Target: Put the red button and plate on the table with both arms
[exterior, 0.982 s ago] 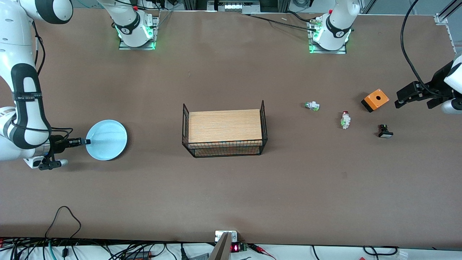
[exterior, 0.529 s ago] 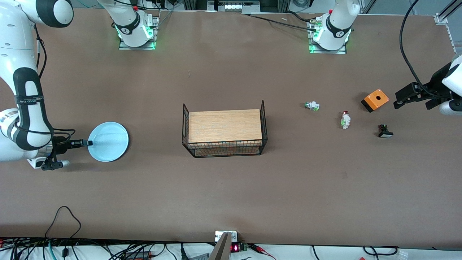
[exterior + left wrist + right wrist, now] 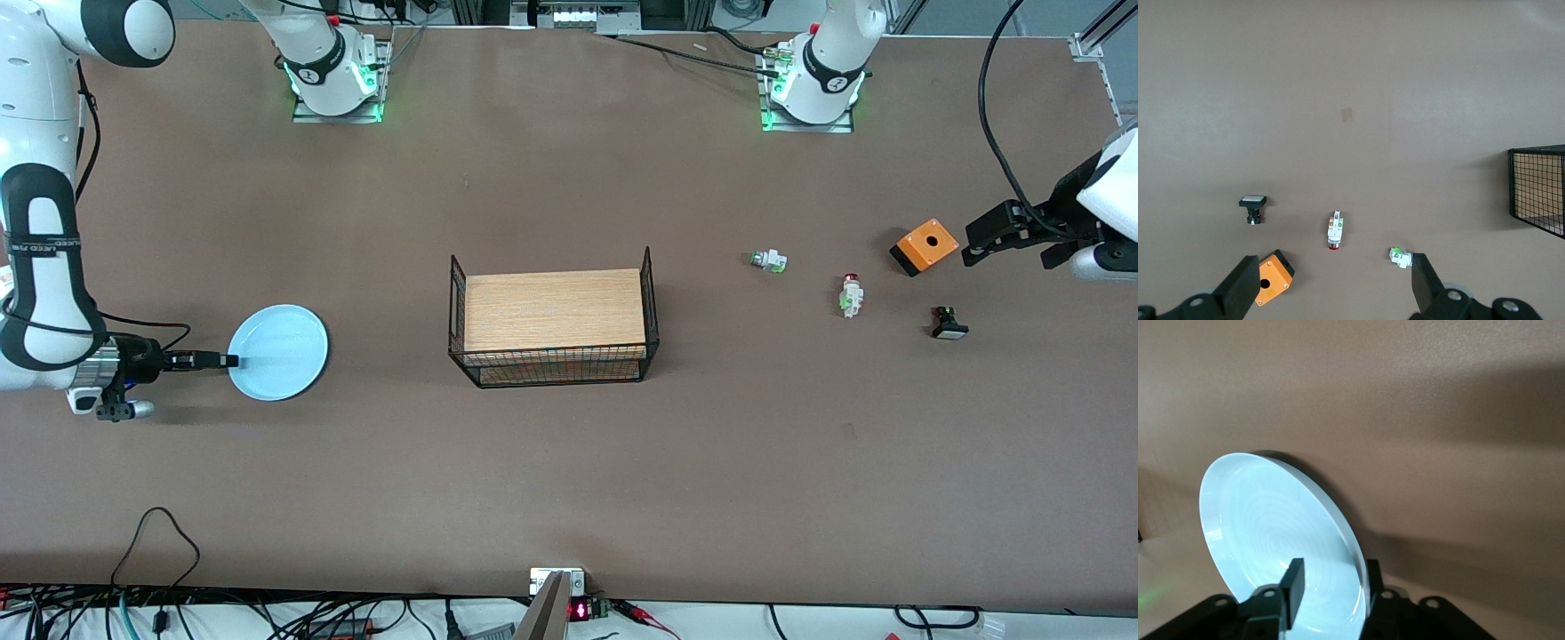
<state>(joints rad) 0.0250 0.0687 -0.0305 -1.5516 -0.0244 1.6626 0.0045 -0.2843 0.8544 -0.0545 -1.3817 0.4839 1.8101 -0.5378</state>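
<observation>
The right end effector (image 3: 229,360) is opening around the rim of the plate (image 3: 280,352) on the worktop (image 3: 569,462), while the left end effector (image 3: 971,249), fingers spread wide, is hovering beside the orange box (image 3: 925,245), near the red button (image 3: 851,294).

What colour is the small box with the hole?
Orange box, shown best in the front view.

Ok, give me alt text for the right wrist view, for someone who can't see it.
The right hand is opening around the rim of the pale-blue plate, one finger inside the dish and the other outside. The plate is seen tilted from the wrist, on the brown table, where it casts a dark shadow.
</observation>
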